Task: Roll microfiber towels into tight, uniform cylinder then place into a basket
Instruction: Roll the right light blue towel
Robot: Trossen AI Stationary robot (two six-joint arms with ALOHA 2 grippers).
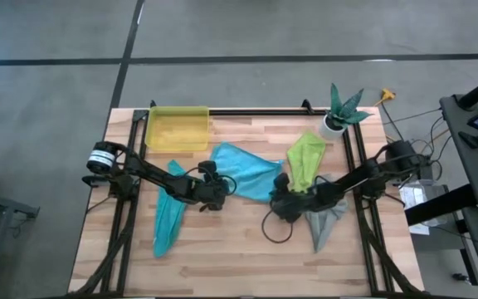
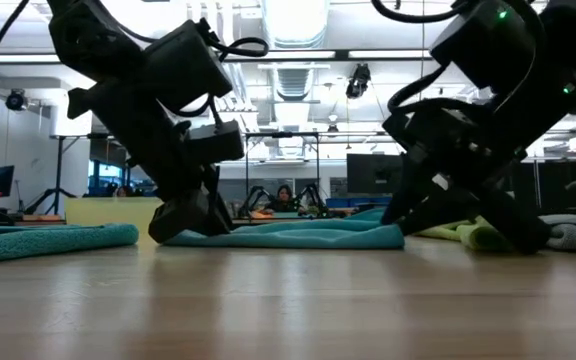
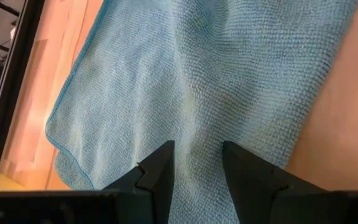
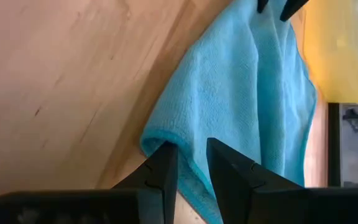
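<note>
A light blue towel (image 1: 247,169) lies spread on the wooden table, between my two grippers. My left gripper (image 1: 225,188) is part open at its left end and my right gripper (image 1: 279,198) at its right near corner. A teal towel (image 1: 169,218) lies long and narrow at the left. At the right lie a lime green towel (image 1: 305,156) and a grey towel (image 1: 325,218), partly under my right arm. The yellow basket (image 1: 177,129) stands at the far left. My left gripper (image 3: 197,165) has the light blue towel's left end (image 3: 197,146) between its two fingers, slanting down from the table's left. One layer or several, I cannot tell. The towel lies flat on the table beyond the fingers (image 3: 159,169). My right gripper (image 4: 190,163) has the light blue towel's corner (image 4: 166,138), where the hem is turned over, between its two fingers. It slants down from the table's right. The corner rests low at the table, and the cloth beyond it lies in slack folds.
A white plant pot (image 1: 334,122) with a green plant stands at the far right. Black frame rails (image 1: 256,110) run along the far edge and both sides. A black cable loop (image 1: 276,228) lies near my right gripper. Bare wood lies along the near edge.
</note>
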